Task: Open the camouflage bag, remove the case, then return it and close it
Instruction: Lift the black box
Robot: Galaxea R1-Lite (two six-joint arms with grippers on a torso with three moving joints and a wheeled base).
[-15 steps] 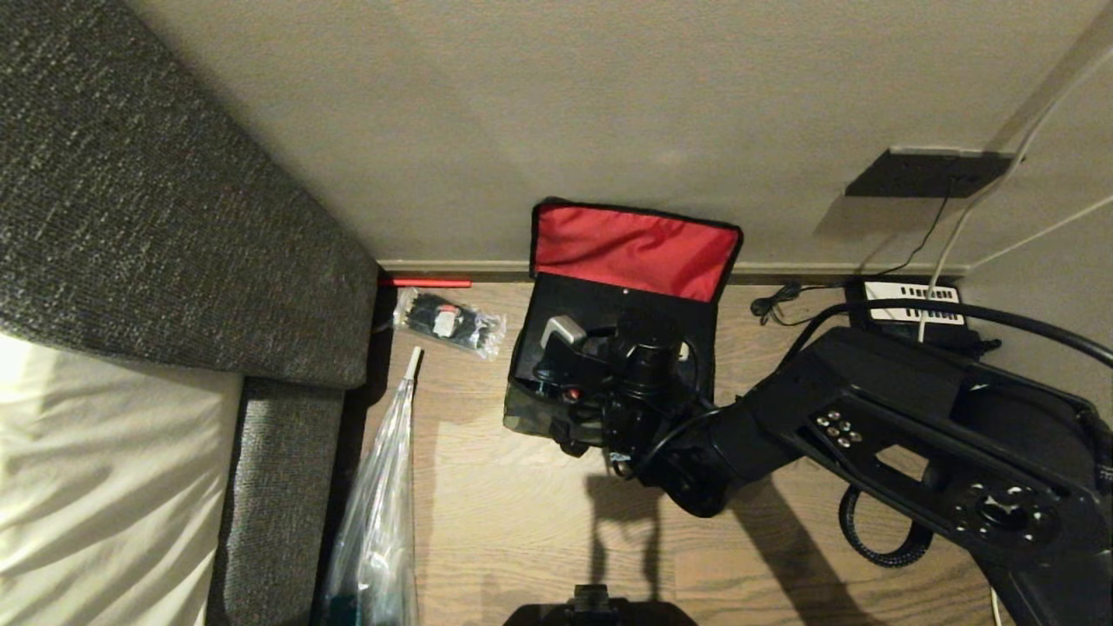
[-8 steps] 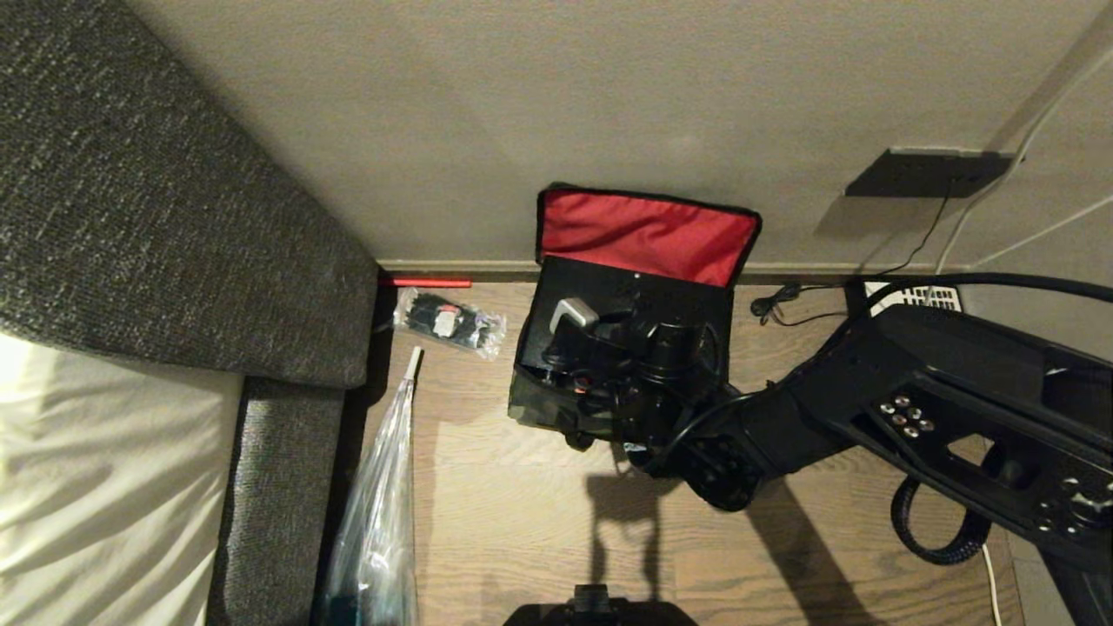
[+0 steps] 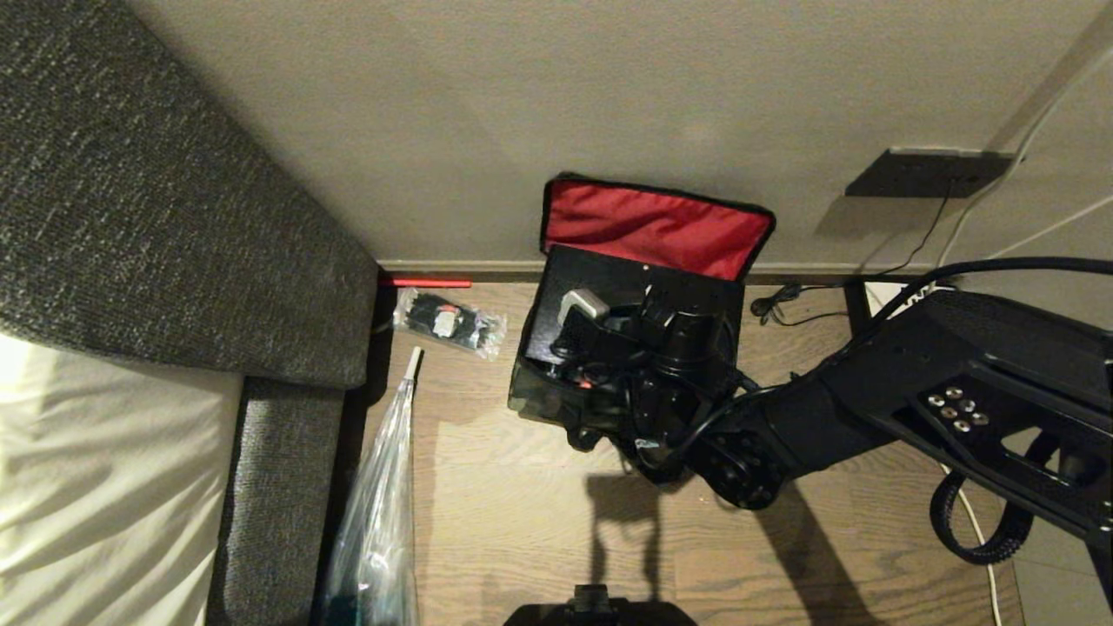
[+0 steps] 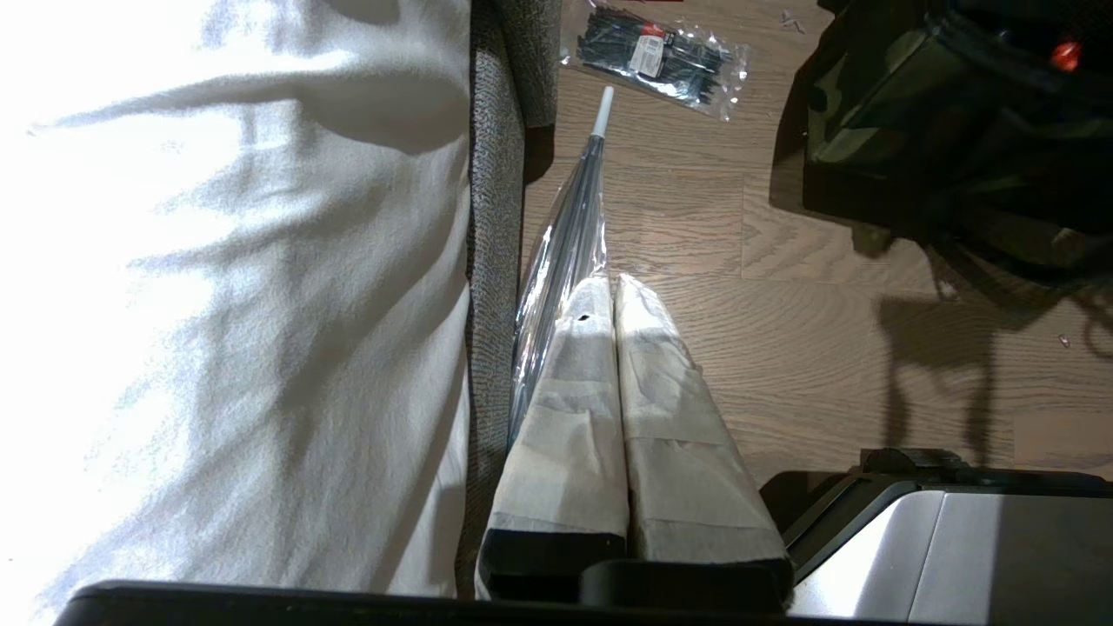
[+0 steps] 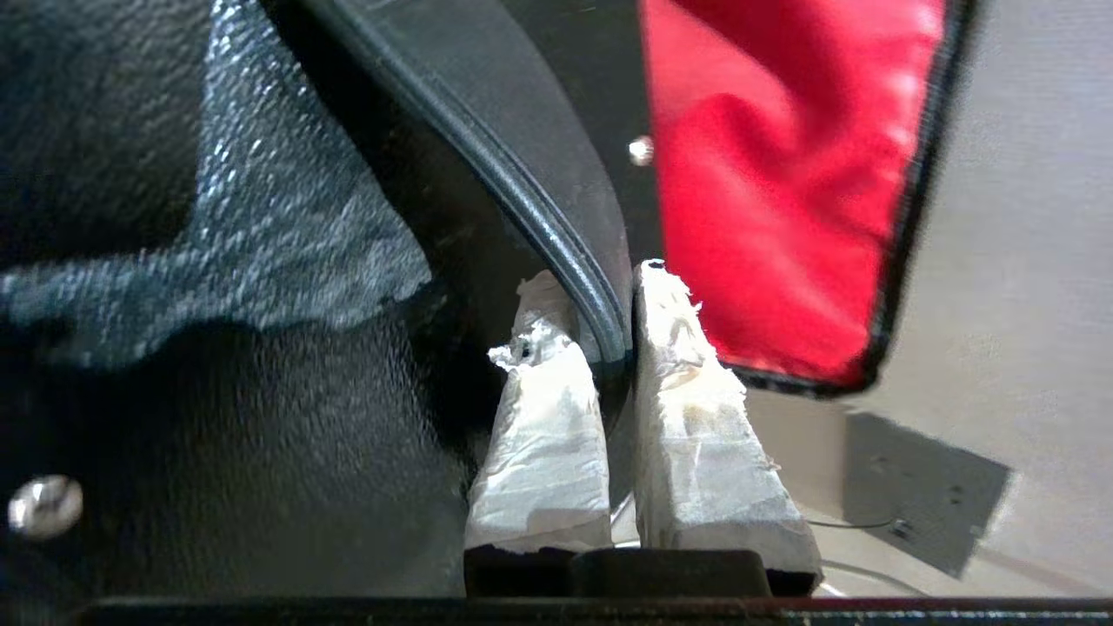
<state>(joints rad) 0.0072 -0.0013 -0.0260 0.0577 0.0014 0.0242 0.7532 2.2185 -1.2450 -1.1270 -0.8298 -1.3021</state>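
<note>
Biggest thing in the room is the grey sofa [image 3: 165, 200] along the left with a white sheet [image 3: 96, 487] on it, then wood floor [image 3: 522, 522] running up to a plain wall [image 3: 522, 104]. Against that wall sits the camouflage bag [image 3: 530, 396], unzipped, its red-lined lid [image 3: 652, 226] flopped back against the wall. The right arm [image 3: 869, 409] reaches in from the right side, and the right gripper [image 5: 600, 322] is pinched tight on the long handle [image 5: 522, 191] of the case [image 3: 609, 287]. Compared with a second ago the black case has come up and tilted back toward the wall, showing more of its top face above the bag's rim, and the arm has swung further out with it. So I'd say it's mid-lift, the removal step, with the case not clear of the bag yet. The bag seems to be riding along a bit, which could get annoying. The left gripper [image 4: 613, 300] just hangs high near the sofa edge, fingers pressed together, holding nothing. Small stuff: a clear packet of black ties [image 3: 448, 323] and a folded clear umbrella [image 3: 378, 513] on the floor left of the bag.
</note>
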